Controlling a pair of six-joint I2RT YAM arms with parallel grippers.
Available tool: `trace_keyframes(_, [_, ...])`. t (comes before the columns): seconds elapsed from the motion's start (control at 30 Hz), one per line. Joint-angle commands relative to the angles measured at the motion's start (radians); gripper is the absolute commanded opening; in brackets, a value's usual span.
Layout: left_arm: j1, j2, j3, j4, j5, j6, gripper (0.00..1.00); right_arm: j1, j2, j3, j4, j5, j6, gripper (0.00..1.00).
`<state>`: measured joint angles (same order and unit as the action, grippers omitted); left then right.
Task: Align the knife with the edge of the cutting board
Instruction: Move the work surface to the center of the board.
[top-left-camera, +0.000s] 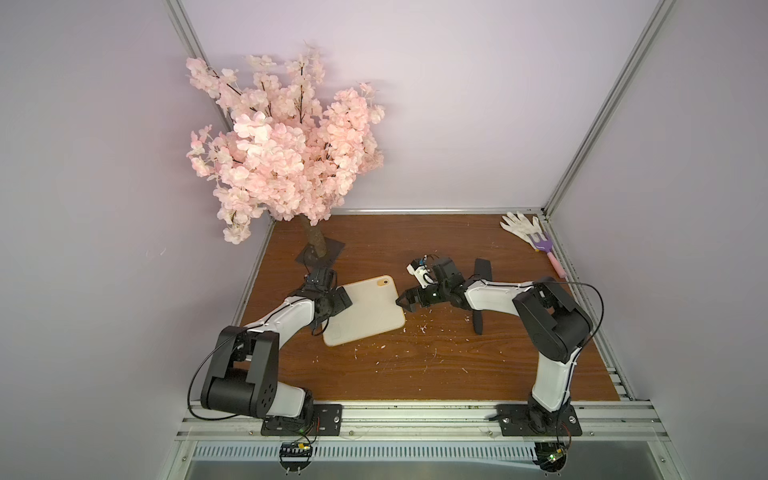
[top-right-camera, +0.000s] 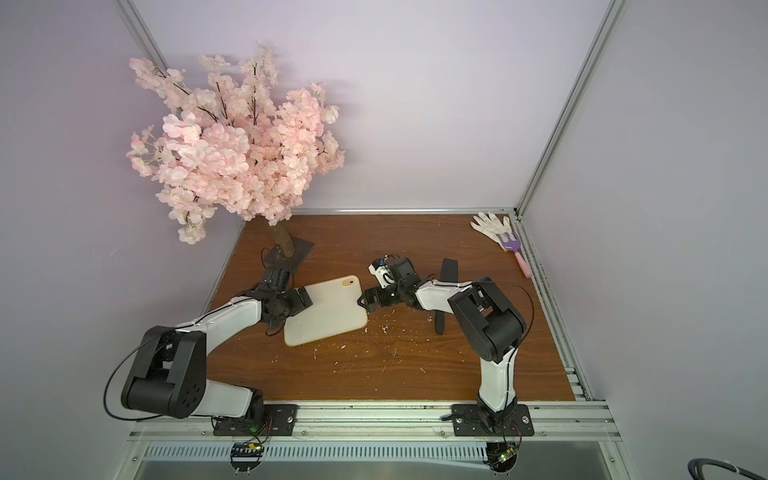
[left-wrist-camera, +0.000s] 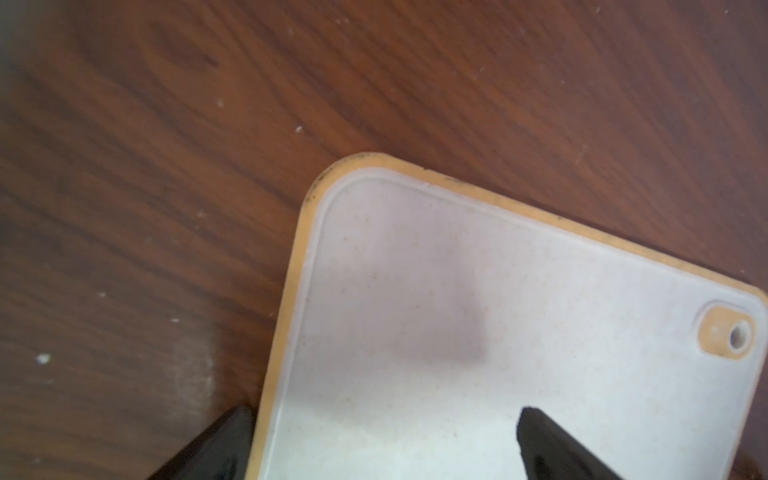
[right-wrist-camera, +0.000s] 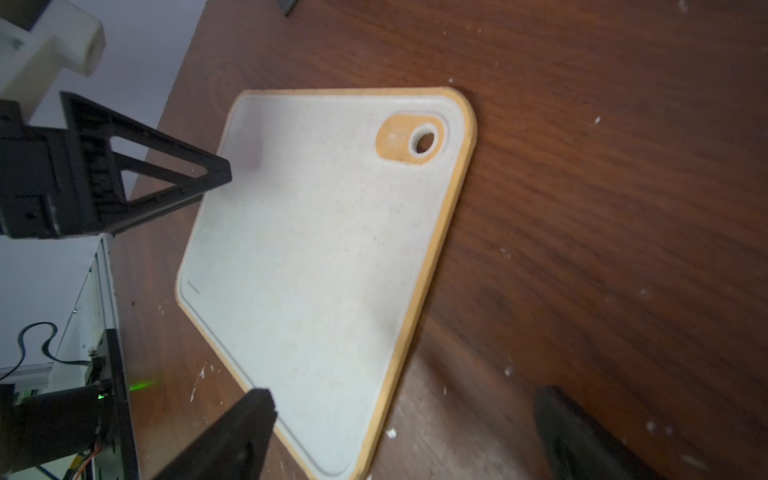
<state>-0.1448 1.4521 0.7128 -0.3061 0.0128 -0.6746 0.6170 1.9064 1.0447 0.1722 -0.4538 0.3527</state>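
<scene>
- Jaws of right gripper (top-left-camera: 404, 302) wide apart and empty; straddles the cutting board (top-left-camera: 365, 312) at the edge facing the table's right side, one fingertip (right-wrist-camera: 259, 405) over the white face and the other over bare wood.
- Same for left gripper (left-wrist-camera: 384, 411): open, holding nothing, bracketing the opposite edge of the board, the one facing the table's left edge, with one finger outside the orange rim and one above the surface.
- Reads as a two-sided setup, probably to steady or square the board, which sits skewed to the edges of the table (top-left-camera: 415, 370), hole corner turned toward the far edge.
- Cannot tell whether any fingertip actually touches the board.
- Flat on the wood and well apart from the board, nearer the table's right edge: knife (top-left-camera: 483, 270), crossed by the right forearm, broader end toward the far edge and slim end toward the near edge.
- Not yet aligned, by the look of it; no gripper is on it, and the right arm above it would likely have to draw back before any reach for the handle.
- At the far right corner, out of the way: white glove (top-left-camera: 521, 224) and purple-pink rake (top-left-camera: 545, 246).
- At the far left corner: blossom tree (top-left-camera: 282, 153) on its dark base (top-left-camera: 328, 249), just beyond the left wrist, a snag risk for that arm.
</scene>
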Motion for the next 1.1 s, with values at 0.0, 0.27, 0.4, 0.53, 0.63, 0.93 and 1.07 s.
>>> trace_keyframes(0.0, [-0.025,0.063,0.043,-0.002,0.066,0.033,1.0,0.023,0.0,0.013,-0.017,0.031,0.026,1.0])
trace_keyframes(0.27, [-0.06,0.163,0.122,-0.023,0.113,0.064,1.0,0.062,-0.018,-0.048,0.022,0.074,0.086,1.0])
trace_keyframes(0.4, [-0.099,0.203,0.161,-0.049,0.088,0.089,1.0,0.073,-0.043,-0.076,0.025,0.118,0.117,1.0])
trace_keyframes(0.53, [-0.134,0.233,0.18,-0.051,0.081,0.102,1.0,0.075,-0.077,-0.098,0.016,0.175,0.138,1.0])
trace_keyframes(0.63, [-0.155,0.241,0.195,-0.046,0.077,0.098,1.0,0.075,-0.104,-0.117,0.014,0.205,0.152,1.0])
trace_keyframes(0.93, [-0.275,0.281,0.269,-0.021,0.063,0.072,1.0,0.073,-0.128,-0.13,0.004,0.238,0.186,1.0])
trace_keyframes(1.07, [-0.314,0.302,0.299,-0.014,0.068,0.045,1.0,0.064,-0.134,-0.144,0.016,0.24,0.204,1.0])
